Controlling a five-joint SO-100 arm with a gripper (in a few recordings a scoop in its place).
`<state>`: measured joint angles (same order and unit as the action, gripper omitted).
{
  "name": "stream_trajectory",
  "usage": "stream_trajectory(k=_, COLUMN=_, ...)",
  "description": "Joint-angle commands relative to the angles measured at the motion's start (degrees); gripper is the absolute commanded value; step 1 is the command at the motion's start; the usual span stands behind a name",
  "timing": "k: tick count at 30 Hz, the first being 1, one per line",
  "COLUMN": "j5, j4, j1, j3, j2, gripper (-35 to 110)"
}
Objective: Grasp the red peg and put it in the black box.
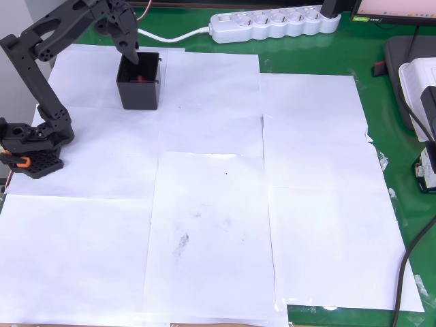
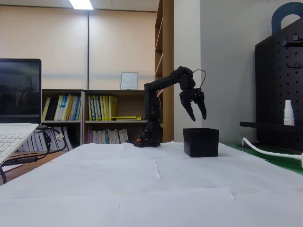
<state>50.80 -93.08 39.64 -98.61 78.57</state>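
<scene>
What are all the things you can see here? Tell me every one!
red peg: one, dark red, lying inside the black box.
black box: one, black, on the paper at the top left of the overhead view.
paper sheets: several, white, spread over the green table.
power strip: one, white, at the top edge of the table in the overhead view.
laptop: one, pale keyboard and dark screen, at the left of the fixed view.
bookshelf: one, brown, full of books, by the back wall.
pegboard: one, black, at the right of the fixed view.
arm: one, black, behind the box.
pincer: one, black, open, above the box.
</scene>
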Motion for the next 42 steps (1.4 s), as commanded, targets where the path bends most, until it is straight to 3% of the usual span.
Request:
stream_trajectory(k=1, j5=3.16, j4=-2.9, j1=-0.18, j3=-6.33, j2=0.35, gripper=41)
stream_trajectory(k=2, j5=3.25, j4=-3.6, j1=-0.35, j3=-7.47, j2=0.35, gripper=40)
stream_trajectory(k=4, j5=3.34, j4=-4.75, j1=-0.88, j3=-8.79, j2=0.0, gripper=8)
stream_trajectory(k=6, j5=1.14, j4=-4.39, j1=-2.99, j3=-8.35, j2=-2.64, gripper=0)
stream_trajectory(k=11, j5=7.47, j4=11.78, j1=-16.35, j3=11.51, j2=-23.29, gripper=0)
stream_trajectory(k=16, j5=26.46, j4=38.5, j1=-34.8, j3=50.8, j2=-50.27, gripper=0)
stream_trajectory(k=20, j5=34.63, j4=48.6, j1=-42.8, j3=73.48, j2=-62.75, gripper=0)
stream_trajectory(k=26, j5=36.21, j4=48.6, j1=-44.65, j3=92.2, j2=-75.85, gripper=0)
stream_trajectory(k=38, j5=35.77, j4=7.56, j1=-43.68, j3=92.64, j2=-89.12, gripper=0)
stream_trajectory(k=42, j5=35.95, j4=7.47, j1=-47.46, j3=92.64, j2=-89.12, gripper=2)
